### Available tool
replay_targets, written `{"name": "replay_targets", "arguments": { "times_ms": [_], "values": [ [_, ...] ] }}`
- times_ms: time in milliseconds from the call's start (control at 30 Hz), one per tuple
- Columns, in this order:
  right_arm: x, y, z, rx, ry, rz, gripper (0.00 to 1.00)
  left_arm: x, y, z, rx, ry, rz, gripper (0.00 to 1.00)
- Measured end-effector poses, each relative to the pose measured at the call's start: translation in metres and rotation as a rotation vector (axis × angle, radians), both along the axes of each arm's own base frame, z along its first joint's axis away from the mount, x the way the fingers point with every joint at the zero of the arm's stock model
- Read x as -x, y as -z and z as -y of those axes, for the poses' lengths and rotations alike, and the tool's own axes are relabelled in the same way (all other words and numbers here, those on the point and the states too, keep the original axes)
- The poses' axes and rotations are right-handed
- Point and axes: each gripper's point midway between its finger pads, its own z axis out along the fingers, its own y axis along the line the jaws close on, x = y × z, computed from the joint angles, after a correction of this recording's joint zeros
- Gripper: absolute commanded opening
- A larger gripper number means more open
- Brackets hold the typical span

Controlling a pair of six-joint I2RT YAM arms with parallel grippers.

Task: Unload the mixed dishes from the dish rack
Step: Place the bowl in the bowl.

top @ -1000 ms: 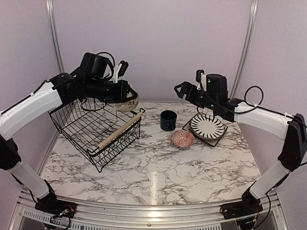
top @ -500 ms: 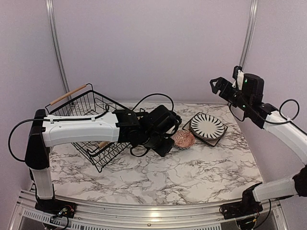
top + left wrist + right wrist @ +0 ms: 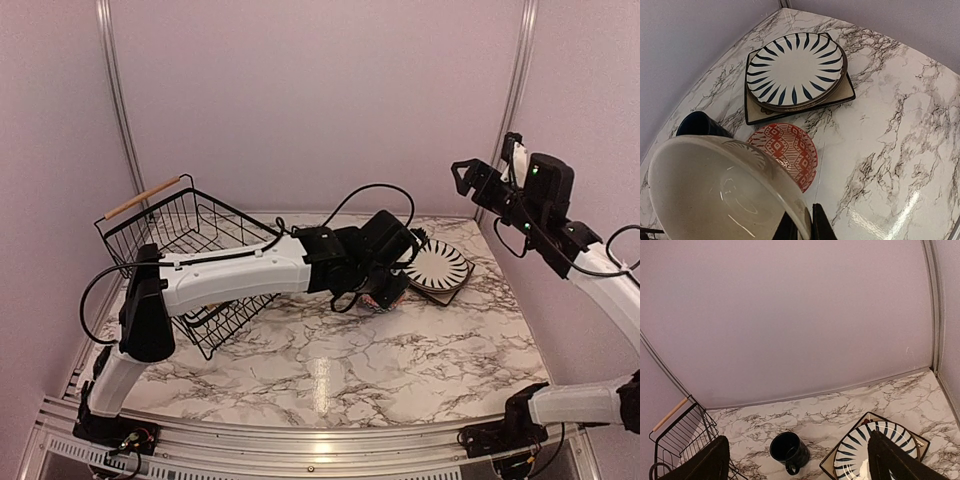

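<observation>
Cream bowl [image 3: 720, 195]: rim pinched in nearly closed left gripper [image 3: 804, 227], held over patterned bowl [image 3: 790, 152] on table [image 3: 400, 350]; striped plate [image 3: 797, 67] on square plate [image 3: 757, 112], mug [image 3: 788, 450] nearby, dish rack [image 3: 190, 225] left; right gripper [image 3: 465, 180] raised, wide apart, empty

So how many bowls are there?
2. The left pincer grips a cream bowl by its rim; a red patterned bowl sits on the table beside the mug. Part of the rack is hidden.

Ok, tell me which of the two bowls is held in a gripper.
The plain cream bowl, pinched at its rim by the left gripper. The red patterned bowl lies free on the table, with nothing gripping it.
</observation>
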Motion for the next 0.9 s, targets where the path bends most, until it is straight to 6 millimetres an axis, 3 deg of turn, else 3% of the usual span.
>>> {"name": "replay_targets", "arguments": {
  "times_ms": [100,300,567,900],
  "values": [
    [0.011,-0.008,0.004,0.014,0.004,0.02,0.93,-0.006,0.007,0.014,-0.01,0.028,0.026,0.0],
    [0.03,-0.014,0.012,0.033,0.01,0.051,0.93,-0.009,0.032,0.02,-0.059,0.088,0.014,0.0],
    [0.036,0.0,0.013,0.043,0.007,0.023,0.93,-0.02,0.049,0.026,-0.052,0.159,-0.025,0.0],
    [0.043,-0.005,0.014,0.035,0.003,0.037,0.92,-0.038,0.078,0.029,-0.075,0.19,-0.031,0.0]
  ]
}}
